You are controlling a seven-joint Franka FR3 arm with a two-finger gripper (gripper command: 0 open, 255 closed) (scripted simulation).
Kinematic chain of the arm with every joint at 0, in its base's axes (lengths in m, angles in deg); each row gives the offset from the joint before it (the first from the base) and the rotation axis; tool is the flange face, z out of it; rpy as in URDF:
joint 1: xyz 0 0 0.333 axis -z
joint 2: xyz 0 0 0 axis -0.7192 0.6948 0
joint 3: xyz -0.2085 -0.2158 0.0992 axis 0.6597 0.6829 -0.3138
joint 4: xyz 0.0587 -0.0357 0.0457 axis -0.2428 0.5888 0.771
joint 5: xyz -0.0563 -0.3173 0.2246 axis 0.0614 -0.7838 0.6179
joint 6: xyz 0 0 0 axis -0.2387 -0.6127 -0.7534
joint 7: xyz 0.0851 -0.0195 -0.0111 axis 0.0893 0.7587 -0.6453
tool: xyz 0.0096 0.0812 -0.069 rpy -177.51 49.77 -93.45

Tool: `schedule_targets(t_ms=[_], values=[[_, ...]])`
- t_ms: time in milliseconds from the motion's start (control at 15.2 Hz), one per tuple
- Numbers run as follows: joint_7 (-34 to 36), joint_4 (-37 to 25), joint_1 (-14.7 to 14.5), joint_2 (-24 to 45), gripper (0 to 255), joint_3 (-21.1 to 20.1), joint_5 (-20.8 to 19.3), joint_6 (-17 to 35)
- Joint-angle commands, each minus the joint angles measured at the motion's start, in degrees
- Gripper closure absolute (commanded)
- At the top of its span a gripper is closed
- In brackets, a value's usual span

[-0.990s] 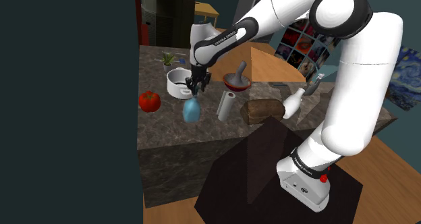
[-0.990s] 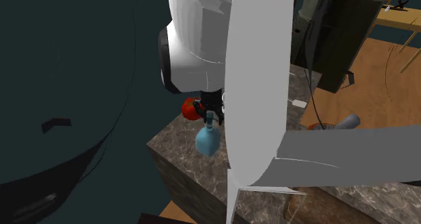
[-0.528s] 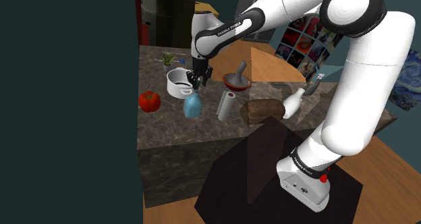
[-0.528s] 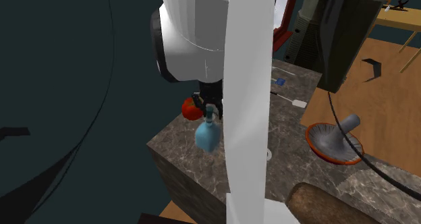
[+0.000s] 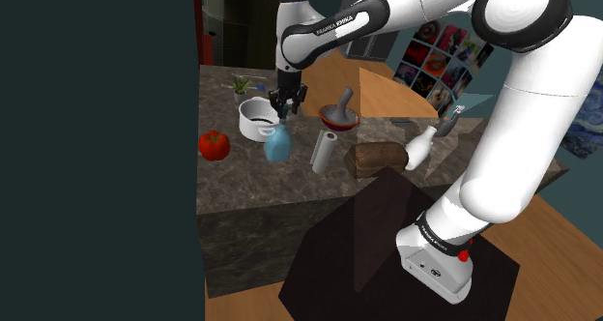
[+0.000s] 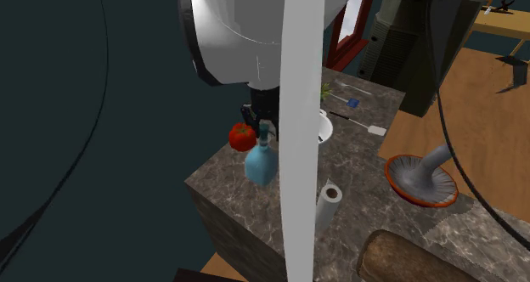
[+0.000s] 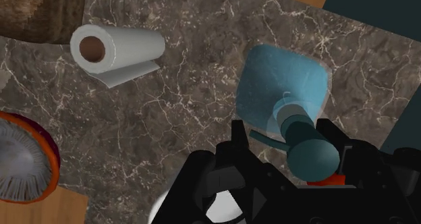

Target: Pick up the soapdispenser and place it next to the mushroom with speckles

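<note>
My black gripper (image 5: 287,102) is shut on the neck of a light blue soap dispenser (image 5: 277,145), which hangs tilted just above the dark marble counter (image 5: 251,189). In the wrist view the fingers (image 7: 239,140) clasp the neck under the pump head, with the dispenser's blue body (image 7: 283,81) beyond them. From the second exterior view the soap dispenser (image 6: 262,164) hangs under the gripper (image 6: 262,126). The mushroom (image 5: 340,114), lying cap-down with an orange rim and grey stem, rests to the shoulder view's right of the gripper; the same mushroom (image 6: 422,177) (image 7: 23,158) lies apart from the dispenser.
A white paper roll (image 5: 324,151) (image 7: 115,50) lies between dispenser and mushroom. A white pot (image 5: 257,118) and a red tomato (image 5: 215,145) (image 6: 242,136) lie close by. A brown loaf (image 5: 377,158) and a white bottle (image 5: 420,148) stand nearer the stand. The counter's edge drops off beside the tomato.
The gripper has risen and shifted slightly toward the back of the counter, carrying the soap dispenser with it. The grip has stayed the same.
</note>
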Motion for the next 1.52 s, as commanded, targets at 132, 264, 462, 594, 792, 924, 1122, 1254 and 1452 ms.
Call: schedule_targets(t_ms=[132, 264, 462, 594, 792, 924, 1122, 1254, 1452], values=[[-0.4, -1.1, 0.1, -1.7, 255, -0.2, 0.5, -2.7], [-0.6, -1.7, 0.1, -2.4, 255, -0.3, 0.7, -4.1], [-0.9, -2.7, 0.1, -3.4, 255, -0.4, 1.0, -6.1], [-1.0, -3.4, 0.2, -4.1, 255, -0.4, 1.2, -7.4], [-1.3, -4.6, 0.2, -5.0, 255, -0.5, 1.5, -9.5], [-1.5, -5.5, 0.2, -5.5, 255, -0.5, 1.7, -10.8], [-1.7, -6.9, 0.2, -6.2, 255, -0.6, 1.9, -12.9], [-1.9, -7.9, 0.2, -6.7, 255, -0.6, 2.0, -14.4], [-2.1, -9.5, 0.2, -7.2, 255, -0.6, 2.2, -16.5]])
